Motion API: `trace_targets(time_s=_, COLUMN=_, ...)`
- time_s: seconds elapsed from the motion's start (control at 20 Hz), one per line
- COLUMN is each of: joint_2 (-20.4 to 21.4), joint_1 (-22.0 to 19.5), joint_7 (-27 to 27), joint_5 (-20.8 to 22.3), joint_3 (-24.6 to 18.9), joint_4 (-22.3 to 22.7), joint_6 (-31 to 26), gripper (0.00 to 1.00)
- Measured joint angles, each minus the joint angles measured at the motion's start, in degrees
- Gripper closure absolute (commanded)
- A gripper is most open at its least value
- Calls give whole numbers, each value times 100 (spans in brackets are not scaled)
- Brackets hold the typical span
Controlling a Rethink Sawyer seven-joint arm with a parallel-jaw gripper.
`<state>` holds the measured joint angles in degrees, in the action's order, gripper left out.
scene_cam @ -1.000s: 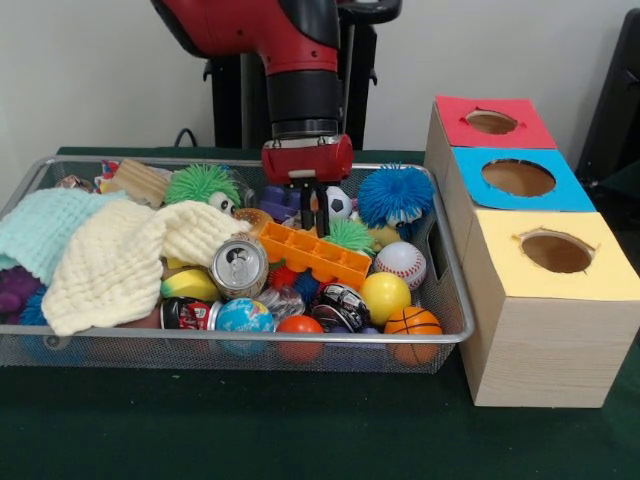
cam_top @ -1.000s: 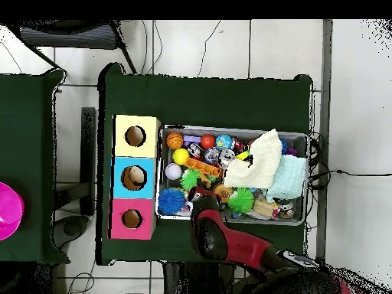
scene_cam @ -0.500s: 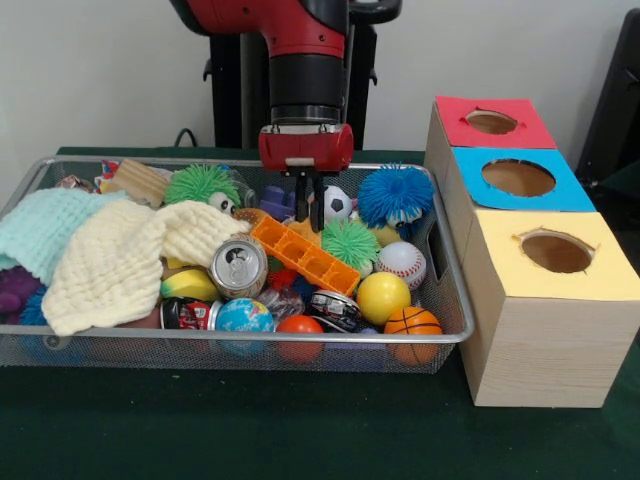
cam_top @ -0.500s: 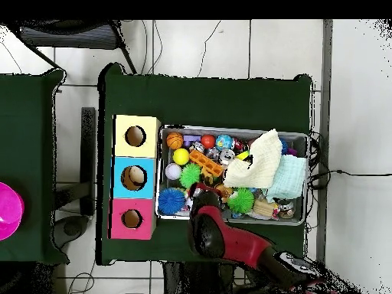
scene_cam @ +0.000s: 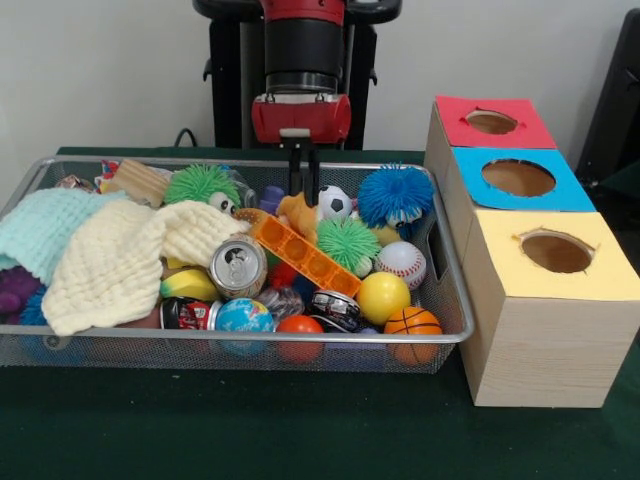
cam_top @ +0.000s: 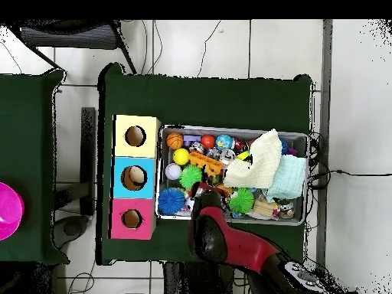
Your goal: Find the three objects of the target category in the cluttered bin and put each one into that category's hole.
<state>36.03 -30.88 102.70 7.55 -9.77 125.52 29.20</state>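
The wire mesh bin (scene_cam: pixel 250 339) is full of toys, balls and cloths; it also shows in the overhead view (cam_top: pixel 230 128). The round hole (scene_cam: pixel 491 122) in the red-topped box is at the far right, and in the overhead view (cam_top: pixel 132 219) it is the box nearest the robot. My gripper (scene_cam: pixel 304 190) hangs over the back middle of the bin. Its fingers are close together, with the tips on a small tan toy (scene_cam: pixel 293 213) that sits raised beside a soccer ball (scene_cam: pixel 336 202). In the overhead view the arm (cam_top: pixel 208 230) hides the gripper.
An orange ridged tray (scene_cam: pixel 305 255) lies tilted below the gripper. Blue (scene_cam: pixel 395 195) and green (scene_cam: pixel 348 243) spiky balls, a baseball (scene_cam: pixel 401 264), a yellow ball (scene_cam: pixel 384 297) and a can (scene_cam: pixel 239 267) lie around. Cream (scene_cam: pixel 110 260) and mint (scene_cam: pixel 40 230) cloths cover the left. Blue-topped (scene_cam: pixel 520 177) and yellow-topped (scene_cam: pixel 555 252) boxes stand nearer.
The gripper has risen. The orange tray has shifted and tilted, and the tan toy now shows under the fingertips.
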Motion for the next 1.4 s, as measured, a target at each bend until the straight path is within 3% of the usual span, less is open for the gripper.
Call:
trace_targets(time_s=0.4, joint_2=624, joint_1=84, joint_7=0, joint_5=-225, joint_3=12, joint_4=237, joint_6=-237, gripper=100)
trace_targets(time_s=0.8, joint_2=1630, joint_1=539, joint_7=0, joint_5=-827, joint_3=56, joint_4=757, joint_6=-1073, gripper=100)
trace_targets(time_s=1.1, joint_2=2465, joint_1=1205, joint_7=1, joint_5=-1437, joint_3=201, joint_4=1070, joint_6=-1823, gripper=100)
trace_targets(time_s=1.3, joint_2=2763, joint_1=1586, joint_7=5, joint_5=-1729, joint_3=354, joint_4=1168, joint_6=-1975, gripper=100)
trace_targets(time_s=1.4, joint_2=2946, joint_1=1994, joint_7=19, joint_5=-2044, joint_3=532, joint_4=1203, joint_6=-1980, gripper=100)
